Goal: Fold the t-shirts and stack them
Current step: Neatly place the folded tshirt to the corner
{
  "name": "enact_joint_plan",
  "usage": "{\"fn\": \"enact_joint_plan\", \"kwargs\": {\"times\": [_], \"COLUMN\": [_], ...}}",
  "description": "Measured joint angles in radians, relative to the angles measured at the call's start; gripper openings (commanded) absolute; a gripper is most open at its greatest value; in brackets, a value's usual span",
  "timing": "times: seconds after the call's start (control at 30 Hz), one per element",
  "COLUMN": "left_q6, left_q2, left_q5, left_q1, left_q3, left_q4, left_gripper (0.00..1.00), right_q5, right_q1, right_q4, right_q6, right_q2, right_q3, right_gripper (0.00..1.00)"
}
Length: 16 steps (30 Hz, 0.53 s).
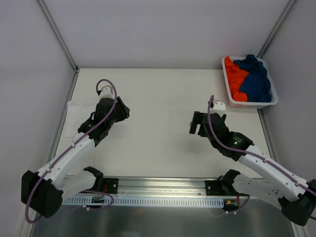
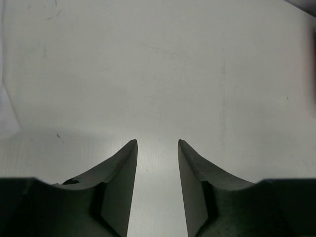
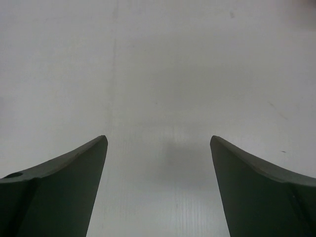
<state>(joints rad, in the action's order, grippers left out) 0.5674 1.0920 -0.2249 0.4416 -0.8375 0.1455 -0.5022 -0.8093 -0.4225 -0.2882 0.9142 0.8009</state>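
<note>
A white t-shirt lies folded flat at the table's left edge, partly under my left arm. An orange t-shirt and a dark blue t-shirt lie crumpled in the white basket at the far right. My left gripper is open and empty over bare table, just right of the white shirt; in the left wrist view its jaws stand a little apart. My right gripper is open wide and empty over bare table, in front and left of the basket, as the right wrist view shows.
The white table is walled by pale panels with metal posts at the back corners. A metal rail runs along the near edge between the arm bases. A pale cloth edge shows at the left of the left wrist view.
</note>
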Motion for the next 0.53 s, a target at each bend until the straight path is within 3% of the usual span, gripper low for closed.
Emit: {"fn": "enact_joint_plan", "kwargs": {"times": [0.07, 0.13, 0.2, 0.23, 0.33, 0.53], "left_q6": [0.023, 0.036, 0.052, 0.055, 0.062, 0.060], "left_q2": [-0.119, -0.145, -0.145, -0.146, -0.153, -0.187], "left_q5": [-0.014, -0.016, -0.011, -0.011, -0.023, -0.024], "left_q1": [0.001, -0.005, -0.003, 0.001, 0.026, 0.069], "left_q3": [0.147, 0.225, 0.298, 0.317, 0.322, 0.318], "left_q4": [-0.022, -0.019, 0.002, 0.022, 0.040, 0.039], "left_gripper": [0.41, 0.42, 0.50, 0.62, 0.74, 0.87], "right_q5": [-0.077, -0.150, -0.180, -0.192, -0.200, -0.196], "right_q1": [0.000, 0.000, 0.000, 0.000, 0.000, -0.002], "right_q4": [-0.058, -0.106, -0.121, -0.127, -0.138, -0.142], "right_q6": [-0.020, -0.041, -0.050, -0.054, -0.066, -0.073], "right_q2": [-0.066, -0.124, -0.148, -0.151, -0.119, -0.021], "right_q3": [0.000, -0.003, -0.015, -0.019, -0.027, -0.027], "right_gripper": [0.94, 0.95, 0.95, 0.95, 0.95, 0.95]}}
